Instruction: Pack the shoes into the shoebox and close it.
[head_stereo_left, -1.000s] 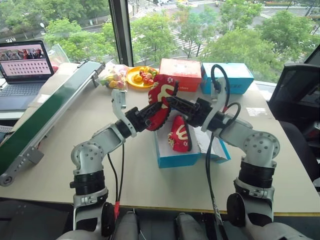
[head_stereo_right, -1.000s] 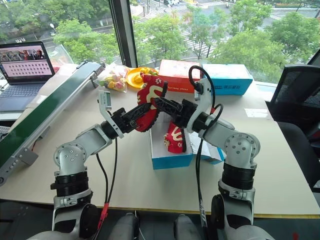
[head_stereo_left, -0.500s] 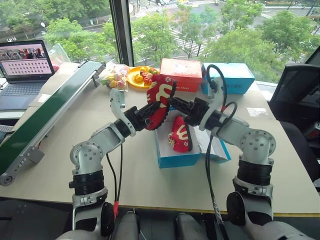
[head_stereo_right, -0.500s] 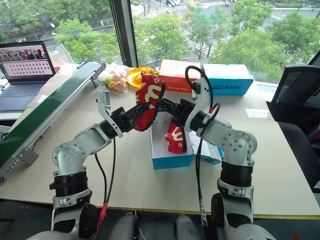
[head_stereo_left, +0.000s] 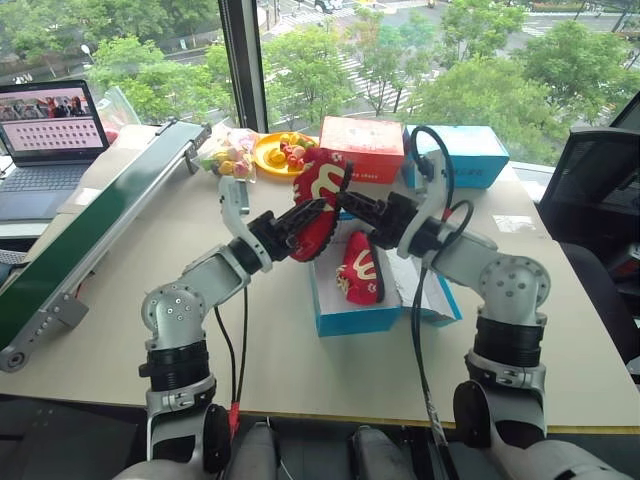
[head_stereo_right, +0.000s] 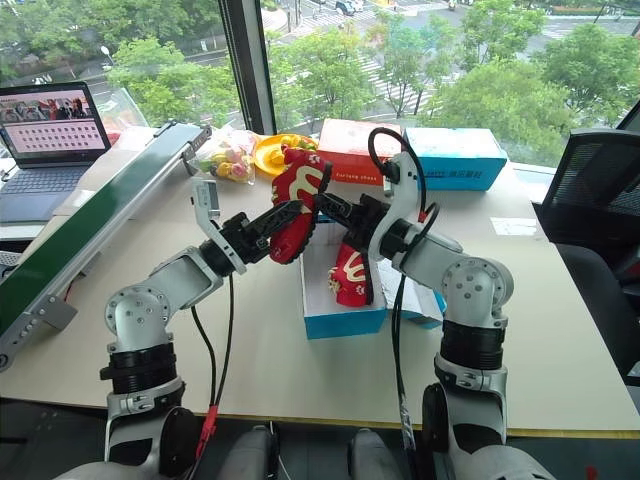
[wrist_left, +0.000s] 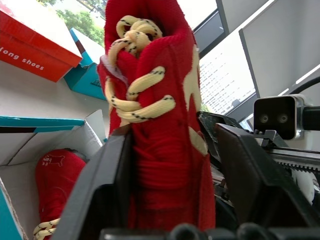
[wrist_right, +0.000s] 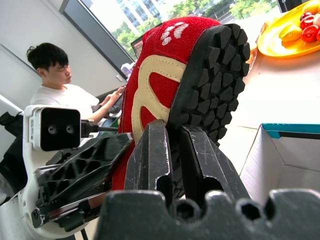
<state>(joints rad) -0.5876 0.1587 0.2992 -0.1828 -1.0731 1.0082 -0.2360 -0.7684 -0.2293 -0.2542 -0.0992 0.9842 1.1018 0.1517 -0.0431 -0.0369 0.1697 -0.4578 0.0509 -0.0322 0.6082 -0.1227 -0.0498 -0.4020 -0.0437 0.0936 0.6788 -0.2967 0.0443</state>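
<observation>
Right claw (wrist_right: 172, 150) pinches raised shoe (head_stereo_left: 322, 200); left claw (wrist_left: 172, 165) seemingly spread.

I saw one shoe (head_stereo_left: 358, 270) filling the shoebox's (head_stereo_left: 352, 314) right half at frame centre; its left half stood free

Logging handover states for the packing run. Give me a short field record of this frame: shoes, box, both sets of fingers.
raised shoe: in the air above the shoebox, between the two grippers
left gripper: fingers open, one on each side of the laced upper
right gripper: fingers shut on the sole edge of the raised shoe
second shoe: inside the shoebox
shoebox: lid open
left to do: raised shoe in, lid shut
</observation>
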